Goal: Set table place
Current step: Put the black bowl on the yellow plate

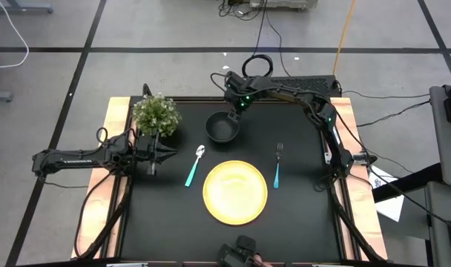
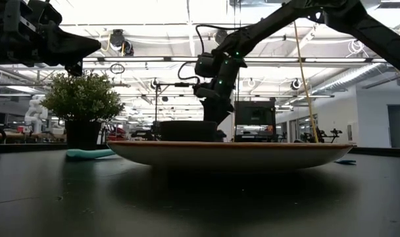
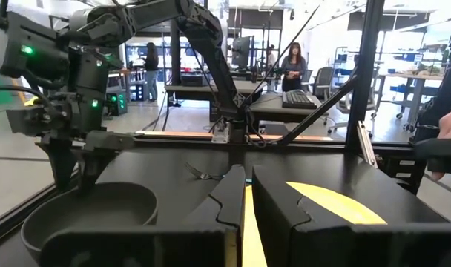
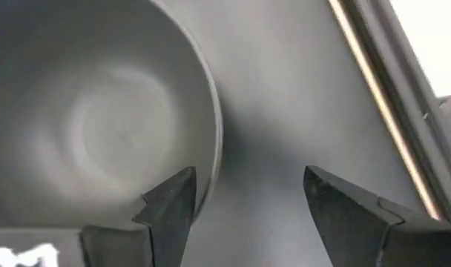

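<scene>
From overhead I count one yellow plate [image 1: 235, 192] nearest, one spoon [image 1: 193, 166] and one fork [image 1: 277, 165] flanking it, one black bowl [image 1: 222, 127] beyond. Only my right wrist camera shows the right gripper [image 4: 244, 200] jaws wide, straddling the bowl's rim. The left gripper [image 1: 153, 156] waits beside the plant [image 1: 156, 114], nearly shut.

Yellow plate [image 1: 235, 192] between spoon [image 1: 194, 166], fork [image 1: 277, 165]
</scene>
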You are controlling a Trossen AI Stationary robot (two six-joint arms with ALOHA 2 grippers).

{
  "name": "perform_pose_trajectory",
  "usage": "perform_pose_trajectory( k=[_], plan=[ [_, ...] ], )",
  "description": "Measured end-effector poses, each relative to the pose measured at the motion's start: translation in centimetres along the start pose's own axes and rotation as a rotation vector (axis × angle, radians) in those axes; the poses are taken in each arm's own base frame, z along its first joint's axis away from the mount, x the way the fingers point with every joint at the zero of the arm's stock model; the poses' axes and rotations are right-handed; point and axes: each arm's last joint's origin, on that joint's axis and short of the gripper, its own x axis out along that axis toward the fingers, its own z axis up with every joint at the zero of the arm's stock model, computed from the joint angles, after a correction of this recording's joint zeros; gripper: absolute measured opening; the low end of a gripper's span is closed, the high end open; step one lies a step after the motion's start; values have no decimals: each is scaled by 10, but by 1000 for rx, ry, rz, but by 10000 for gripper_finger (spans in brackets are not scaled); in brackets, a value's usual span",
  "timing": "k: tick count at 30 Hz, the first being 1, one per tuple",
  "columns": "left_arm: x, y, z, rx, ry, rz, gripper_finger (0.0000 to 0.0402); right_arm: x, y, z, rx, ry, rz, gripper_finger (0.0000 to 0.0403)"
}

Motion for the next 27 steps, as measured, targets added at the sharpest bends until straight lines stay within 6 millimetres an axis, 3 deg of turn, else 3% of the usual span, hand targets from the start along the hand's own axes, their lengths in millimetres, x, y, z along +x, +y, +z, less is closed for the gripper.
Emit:
perform_pose_trajectory(
  k=[27],
  plan=[
    [0, 0, 0, -27, 1, 0, 33, 5, 5, 1, -28, -7, 9, 240]
  ],
)
